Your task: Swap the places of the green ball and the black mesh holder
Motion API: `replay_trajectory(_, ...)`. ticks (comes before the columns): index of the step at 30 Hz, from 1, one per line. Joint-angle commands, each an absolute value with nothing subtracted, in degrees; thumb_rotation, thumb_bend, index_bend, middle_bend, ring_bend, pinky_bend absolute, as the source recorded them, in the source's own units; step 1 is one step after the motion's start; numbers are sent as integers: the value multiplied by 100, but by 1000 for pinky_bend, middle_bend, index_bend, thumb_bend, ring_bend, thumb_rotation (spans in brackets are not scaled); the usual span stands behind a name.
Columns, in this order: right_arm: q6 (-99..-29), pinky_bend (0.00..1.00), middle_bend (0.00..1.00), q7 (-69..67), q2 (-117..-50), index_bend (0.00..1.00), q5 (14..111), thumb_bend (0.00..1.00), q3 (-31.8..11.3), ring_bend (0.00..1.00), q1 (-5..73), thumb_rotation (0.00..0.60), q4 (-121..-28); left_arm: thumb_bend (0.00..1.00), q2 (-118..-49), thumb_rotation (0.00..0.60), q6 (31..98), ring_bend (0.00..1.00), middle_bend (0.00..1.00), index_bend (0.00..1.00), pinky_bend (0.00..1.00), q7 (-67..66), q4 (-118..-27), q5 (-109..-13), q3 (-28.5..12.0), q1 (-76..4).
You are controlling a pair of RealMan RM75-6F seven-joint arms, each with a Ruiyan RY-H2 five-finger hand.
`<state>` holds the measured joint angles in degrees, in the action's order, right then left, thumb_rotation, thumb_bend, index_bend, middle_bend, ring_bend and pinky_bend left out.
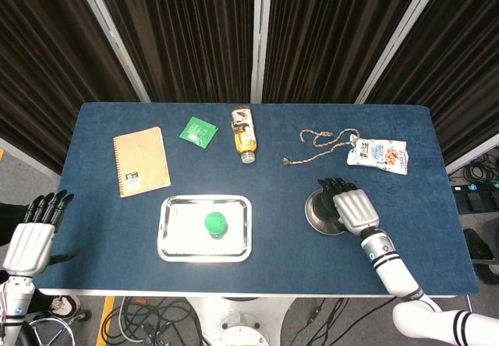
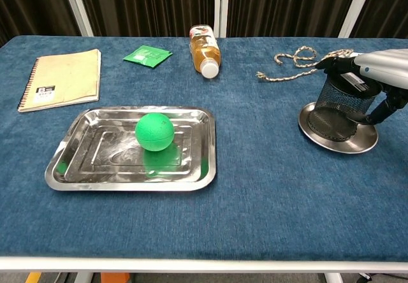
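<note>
The green ball (image 1: 215, 223) (image 2: 154, 131) lies in the middle of a shiny rectangular tray (image 1: 175, 241) (image 2: 95, 168) at the front left. On a round metal plate (image 1: 313, 215) (image 2: 331, 144) at the front right stands the black mesh holder (image 1: 327, 206) (image 2: 341, 108), upside down. My right hand (image 1: 351, 208) (image 2: 377, 64) covers its top, fingers curled over the far rim and thumb against its right side, gripping it. Most of the holder is hidden under that hand in the head view. My left hand (image 1: 31, 237) hangs off the table's front left corner, fingers straight, holding nothing.
Along the back lie a tan spiral notebook (image 1: 140, 160) (image 2: 60, 79), a green packet (image 1: 198, 132) (image 2: 147, 55), a bottle on its side (image 1: 244, 134) (image 2: 205, 50), a loose rope (image 1: 320, 145) (image 2: 299, 63) and a snack bag (image 1: 377, 155).
</note>
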<state>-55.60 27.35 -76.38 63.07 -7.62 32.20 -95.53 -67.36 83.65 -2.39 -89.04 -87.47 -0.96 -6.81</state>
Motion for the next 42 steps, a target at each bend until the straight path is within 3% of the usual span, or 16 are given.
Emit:
replay_trajectory(1, -5608, 316, 237, 2671, -7626, 0, 6364, 443, -743, 141, 3220, 600, -9544, 0, -6728, 600, 8354, 0, 33, 44, 50, -245, -8915, -8743, -100, -688)
replay_trajectory(11, -5776, 331, 265, 2504, -7362, 0, 6575, 457, -695, 151, 3198, 600, -9834, 0, -6707, 600, 8317, 0, 33, 45, 50, -255, -8957, -8747, -96, -708)
replay_trajectory(19, -5600, 332, 264, 2824, -7260, 0, 6425, 458, -943, 151, 3607, 600, -10225, 0, -6696, 600, 8353, 0, 33, 45, 50, -271, -8984, -8756, -105, -701)
replay_trajectory(27, -5309, 331, 254, 3283, -7722, 0, 5972, 457, -1082, 151, 4180, 600, -10178, 0, -6667, 600, 8373, 0, 33, 45, 50, -249, -8967, -8730, -95, -667)
replay_trajectory(42, -4928, 288, 230, 3444, -8606, 0, 5311, 456, -1133, 152, 4970, 600, -9194, 0, -6699, 600, 8354, 0, 33, 46, 50, -84, -8789, -8677, -91, -635)
